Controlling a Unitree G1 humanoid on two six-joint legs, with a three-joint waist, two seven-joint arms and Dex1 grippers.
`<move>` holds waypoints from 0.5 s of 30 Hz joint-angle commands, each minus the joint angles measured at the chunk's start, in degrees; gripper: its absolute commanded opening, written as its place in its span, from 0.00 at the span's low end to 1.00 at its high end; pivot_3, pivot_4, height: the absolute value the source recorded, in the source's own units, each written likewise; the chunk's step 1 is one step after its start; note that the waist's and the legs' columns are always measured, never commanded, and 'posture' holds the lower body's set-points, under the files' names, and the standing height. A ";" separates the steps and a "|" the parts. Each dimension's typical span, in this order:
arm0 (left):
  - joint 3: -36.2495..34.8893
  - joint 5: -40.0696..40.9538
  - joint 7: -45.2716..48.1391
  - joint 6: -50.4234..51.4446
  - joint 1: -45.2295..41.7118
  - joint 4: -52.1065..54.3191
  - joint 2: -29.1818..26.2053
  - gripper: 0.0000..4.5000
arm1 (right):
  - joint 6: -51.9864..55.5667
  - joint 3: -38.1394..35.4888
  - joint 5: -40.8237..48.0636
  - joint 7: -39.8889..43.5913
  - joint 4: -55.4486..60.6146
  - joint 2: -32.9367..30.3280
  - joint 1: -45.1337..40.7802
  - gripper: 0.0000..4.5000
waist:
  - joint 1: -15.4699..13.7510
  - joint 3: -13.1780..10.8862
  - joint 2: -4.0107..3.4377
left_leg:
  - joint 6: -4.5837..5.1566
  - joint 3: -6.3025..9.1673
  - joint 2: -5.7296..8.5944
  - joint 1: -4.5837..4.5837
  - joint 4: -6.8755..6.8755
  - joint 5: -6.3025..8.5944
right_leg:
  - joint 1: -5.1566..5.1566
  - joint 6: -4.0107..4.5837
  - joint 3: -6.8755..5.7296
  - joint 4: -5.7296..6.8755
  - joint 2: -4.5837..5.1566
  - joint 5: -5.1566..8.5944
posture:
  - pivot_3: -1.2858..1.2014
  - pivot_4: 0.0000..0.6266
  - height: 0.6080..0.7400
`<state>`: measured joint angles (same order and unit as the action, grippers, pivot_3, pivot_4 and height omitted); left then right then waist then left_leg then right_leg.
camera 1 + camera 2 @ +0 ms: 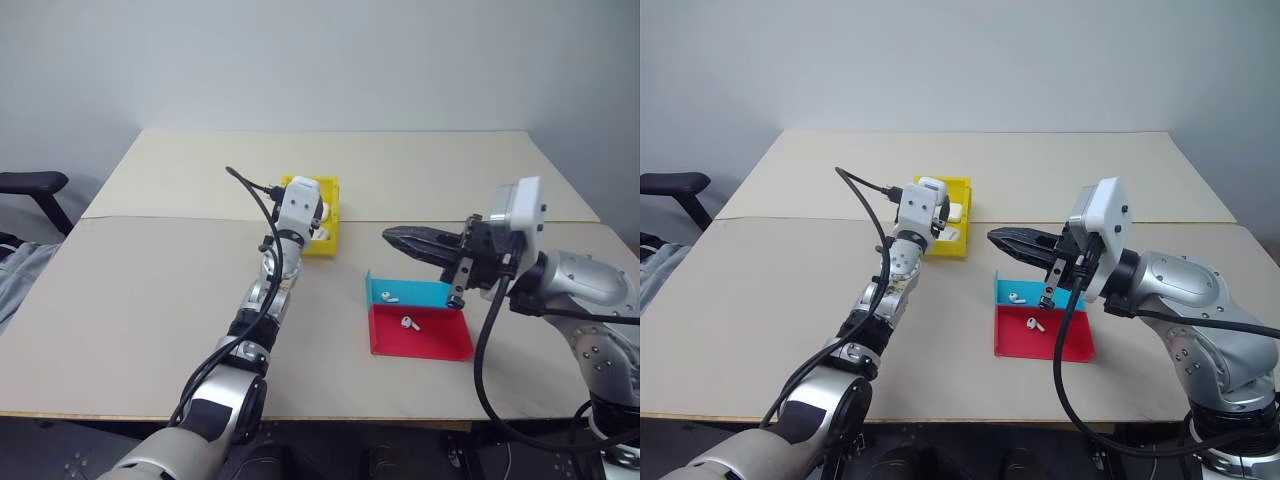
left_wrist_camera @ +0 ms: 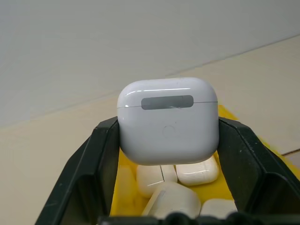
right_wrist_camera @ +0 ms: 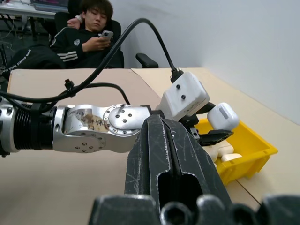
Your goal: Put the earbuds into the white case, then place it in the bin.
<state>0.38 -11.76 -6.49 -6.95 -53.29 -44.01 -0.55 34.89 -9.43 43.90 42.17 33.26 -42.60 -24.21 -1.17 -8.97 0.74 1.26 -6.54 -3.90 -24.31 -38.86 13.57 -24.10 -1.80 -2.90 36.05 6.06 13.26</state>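
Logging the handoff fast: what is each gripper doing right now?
Left gripper: holding the white case over the bin.
Right gripper: shut, empty.

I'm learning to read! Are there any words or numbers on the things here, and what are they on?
No words, labels or numbers can be read anywhere.
White case: a plain grey patch, no lettering.
Yellow bin, blue tray, red tray: blank.

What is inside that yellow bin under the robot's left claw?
The yellow bin holds several white cases. The white case between the left gripper's fingers covers part of it.
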 commanded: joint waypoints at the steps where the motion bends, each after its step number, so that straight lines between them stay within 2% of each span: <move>1: 0.81 -0.17 -1.57 0.40 -2.59 1.31 0.60 0.98 | -0.04 -0.38 -0.34 -0.60 2.24 -0.78 0.42 0.00 | -0.02 0.00 0.00 | 0.00 0.00 0.00 0.01 0.00 0.00 | 0.01 0.00 0.00 0.00 0.00 0.00 | 0.52 0.24 1.00; 4: 0.80 1.98 2.09 6.50 -1.10 6.77 0.81 0.99 | 0.03 -0.03 -0.68 -0.83 2.31 -0.76 1.04 0.00 | 0.09 0.00 0.00 | -0.01 -0.02 0.00 0.02 0.00 -0.01 | 0.02 0.00 0.00 0.01 0.00 0.00 | 0.52 0.24 1.00; 6: -0.24 7.11 9.44 18.07 -0.65 12.34 0.64 0.99 | 0.16 0.12 -1.01 -0.93 2.22 -0.88 1.23 0.00 | 0.32 0.00 0.00 | -0.02 -0.01 0.00 0.01 -0.01 -0.02 | 0.01 0.00 0.01 0.03 0.00 0.00 | 0.52 0.24 1.00; 8: -1.16 12.64 15.16 28.40 2.06 22.95 -0.26 0.99 | -0.03 -0.12 -1.81 -0.58 1.62 -1.47 1.79 0.00 | 0.49 0.00 0.00 | -0.04 -0.01 -0.01 0.01 0.00 -0.03 | -0.01 0.00 0.01 0.05 0.00 0.01 | 0.52 0.24 1.00; 11: -2.72 24.46 30.31 27.80 12.02 38.89 -4.73 0.99 | -1.73 -2.13 -4.91 2.06 0.17 -5.02 5.03 0.00 | 1.10 0.02 -0.04 | -0.12 -0.04 -0.04 0.05 0.07 -0.07 | -0.05 -0.01 0.11 0.02 -0.01 0.02 | 0.52 0.24 1.00; 13: -4.98 35.04 42.10 34.64 17.06 46.10 -10.45 0.99 | -3.78 -4.65 -6.48 5.41 -1.36 -7.87 8.14 0.00 | 1.32 0.02 -0.04 | -0.63 -0.09 -0.05 0.11 0.08 -0.37 | -0.05 -0.02 0.17 0.05 -0.01 0.04 | 0.52 0.24 1.00; 15: -4.55 37.17 47.13 37.49 21.86 52.07 -17.14 0.99 | -5.92 -7.58 -7.99 9.74 -3.74 -11.08 11.61 0.00 | 1.35 0.02 -0.04 | -0.68 -0.10 -0.08 0.14 0.06 -0.41 | -0.06 -0.01 0.18 0.14 -0.04 0.04 | 0.52 0.24 1.00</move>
<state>-3.41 22.08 35.68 28.55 -32.26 1.64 -15.18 32.07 -12.91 37.01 48.76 30.02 -51.85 -13.41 0.18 -8.95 0.70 0.58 -6.63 -3.97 -24.15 -38.80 13.16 -24.15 -1.81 -2.73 36.21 6.02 13.30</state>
